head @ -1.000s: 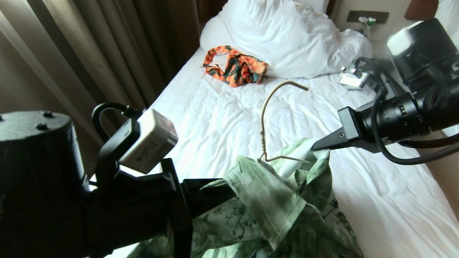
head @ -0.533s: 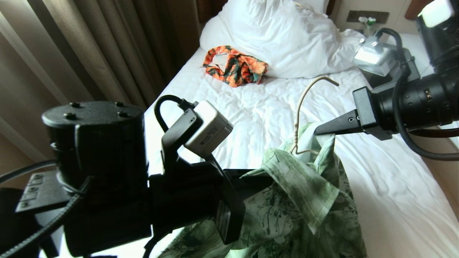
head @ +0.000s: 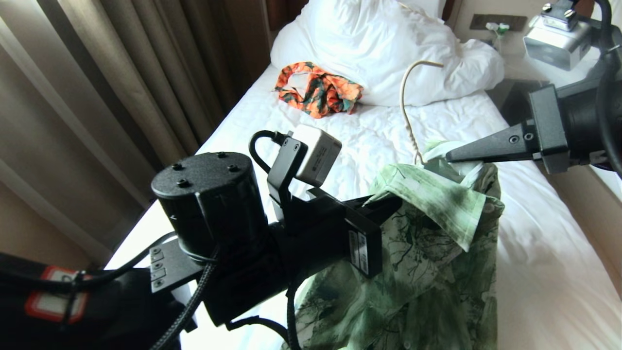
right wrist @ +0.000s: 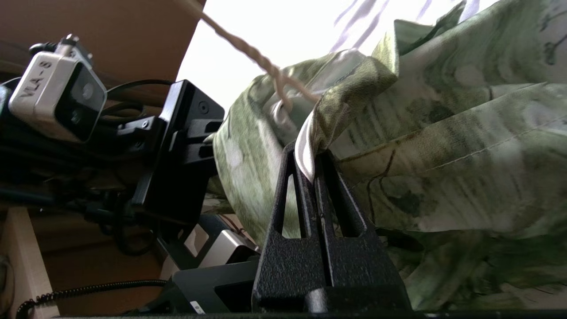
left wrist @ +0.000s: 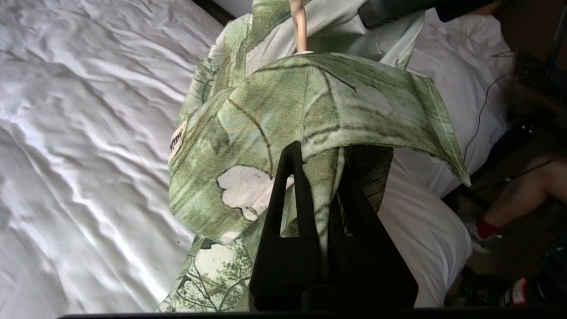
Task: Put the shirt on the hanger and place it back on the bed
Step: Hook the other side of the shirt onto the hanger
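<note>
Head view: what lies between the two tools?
The shirt's bunched collar and shoulder fabric, with the hanger's twisted neck rising out of it. The left tool and the right tool each pinch that cloth from opposite sides, above the bed.

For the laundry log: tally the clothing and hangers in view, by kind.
Green shirt: 1, held up by the left gripper and right gripper
Orange patterned garment on the bed: 1
Hanger: 1
Total: 3
</note>
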### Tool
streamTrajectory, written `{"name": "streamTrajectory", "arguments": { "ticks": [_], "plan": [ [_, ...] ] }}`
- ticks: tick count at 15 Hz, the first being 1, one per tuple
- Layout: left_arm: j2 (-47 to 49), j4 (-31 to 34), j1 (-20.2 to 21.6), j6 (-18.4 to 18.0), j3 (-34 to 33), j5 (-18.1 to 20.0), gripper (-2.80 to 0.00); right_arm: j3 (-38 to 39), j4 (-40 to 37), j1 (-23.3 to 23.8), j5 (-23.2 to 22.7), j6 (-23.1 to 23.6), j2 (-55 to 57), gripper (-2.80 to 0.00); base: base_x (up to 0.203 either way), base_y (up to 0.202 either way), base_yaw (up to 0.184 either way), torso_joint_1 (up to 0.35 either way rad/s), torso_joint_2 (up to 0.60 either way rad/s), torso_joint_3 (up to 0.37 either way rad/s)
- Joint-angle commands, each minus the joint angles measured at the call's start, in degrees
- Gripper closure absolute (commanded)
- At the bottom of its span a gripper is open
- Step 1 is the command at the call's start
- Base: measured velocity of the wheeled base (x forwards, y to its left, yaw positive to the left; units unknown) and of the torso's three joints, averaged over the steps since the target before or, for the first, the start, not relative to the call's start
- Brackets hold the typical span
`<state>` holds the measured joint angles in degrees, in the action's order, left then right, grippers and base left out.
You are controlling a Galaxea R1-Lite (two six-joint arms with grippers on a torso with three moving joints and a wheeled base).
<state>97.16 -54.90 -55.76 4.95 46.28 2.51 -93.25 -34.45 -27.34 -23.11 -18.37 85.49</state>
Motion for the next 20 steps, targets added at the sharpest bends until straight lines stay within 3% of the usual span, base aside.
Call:
{"name": "streamTrajectory", "arguments": {
  "ticks": [1,3,6,15,16,20],
  "plan": [
    [3.72,-8.35,0.43,0.22,-0.10,-0.75,0.00,-0.18,-0.18,-0.72,-0.65,0.64,-1.93,0.00,0.000,0.000,0.000,0.000,0.00,0.000],
    [3.46,-12.97,1.08,1.07,0.16,-1.09,0.00,-0.10,-0.35,-3.68,-0.91,0.77,-3.32,0.00,0.000,0.000,0.000,0.000,0.00,0.000],
    [2.33,-14.54,1.09,1.12,0.74,-1.52,0.00,-0.09,-0.27,-7.03,-0.44,2.19,-4.92,0.00,0.000,0.000,0.000,0.000,0.00,0.000],
    [-1.33,-14.83,0.07,1.07,1.26,-3.36,0.00,0.27,-0.63,-6.96,-0.35,5.61,-5.45,-0.02,0.000,0.000,0.000,0.000,0.00,0.000],
    [-1.88,-14.80,-0.13,1.03,1.27,-3.47,0.00,0.10,-0.72,-7.03,-0.35,5.48,-6.06,-2.80,0.000,0.000,0.000,0.000,0.00,0.000],
    [-2.87,-14.62,-0.43,0.94,1.29,-3.83,0.00,-0.48,-4.63,-6.94,-0.27,5.36,-9.61,-2.80,0.000,0.000,0.000,0.000,0.00,0.000]
  ]
}}
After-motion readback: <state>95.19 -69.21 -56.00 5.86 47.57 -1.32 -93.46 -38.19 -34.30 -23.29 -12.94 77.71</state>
